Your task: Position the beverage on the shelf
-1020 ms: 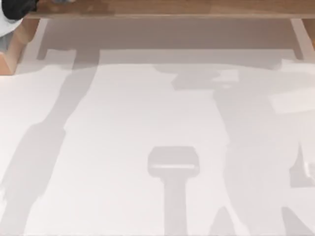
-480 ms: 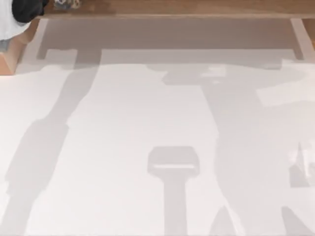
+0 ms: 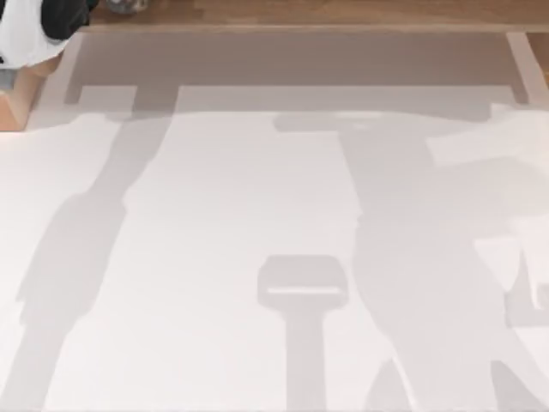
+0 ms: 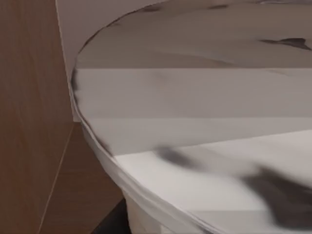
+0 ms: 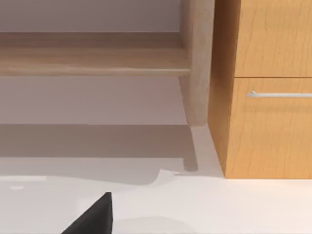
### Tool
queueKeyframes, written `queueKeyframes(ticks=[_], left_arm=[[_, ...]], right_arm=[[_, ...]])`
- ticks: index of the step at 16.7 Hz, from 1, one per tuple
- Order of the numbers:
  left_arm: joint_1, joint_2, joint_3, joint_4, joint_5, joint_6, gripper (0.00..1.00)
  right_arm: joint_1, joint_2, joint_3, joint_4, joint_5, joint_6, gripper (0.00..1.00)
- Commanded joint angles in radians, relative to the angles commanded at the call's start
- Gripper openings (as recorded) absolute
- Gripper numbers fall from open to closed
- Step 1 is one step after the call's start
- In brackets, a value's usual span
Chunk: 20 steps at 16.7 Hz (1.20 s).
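The shelf (image 3: 326,13) is a long brown wooden board across the far edge of the table. Its board (image 5: 92,61) and one side leg (image 5: 197,73) appear in the right wrist view. My left arm (image 3: 39,26) reaches over the shelf's left end. A small grey shape (image 3: 127,5) sits at the top edge just right of it. The beverage's white round lid (image 4: 195,122) lies very close to the left wrist camera, with brown wood (image 4: 29,122) beside it. My left gripper is shut on the beverage. A dark part of my right gripper (image 5: 92,219) hangs low over the white table.
A light orange wooden cabinet (image 5: 270,97) with a metal drawer handle stands beside the shelf's leg. More orange wood (image 3: 17,99) shows at the table's far left. Arm shadows cross the white tabletop (image 3: 223,223).
My left arm has slid to the right along the shelf's left end, the grey shape moving with it. The shadow at the right has shifted left.
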Motion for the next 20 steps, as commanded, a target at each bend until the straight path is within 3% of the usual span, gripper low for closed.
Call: queueKeyframes(ticks=[1,14,20], left_arm=[[0.0,0.0,0.0,0.0,0.0,0.0,0.0],[0.0,0.0,0.0,0.0,0.0,0.0,0.98],[0.0,0.0,0.0,0.0,0.0,0.0,1.0]], right_arm=[[0.0,0.0,0.0,0.0,0.0,0.0,1.0],[0.0,0.0,0.0,0.0,0.0,0.0,1.0],[0.0,0.0,0.0,0.0,0.0,0.0,1.0]])
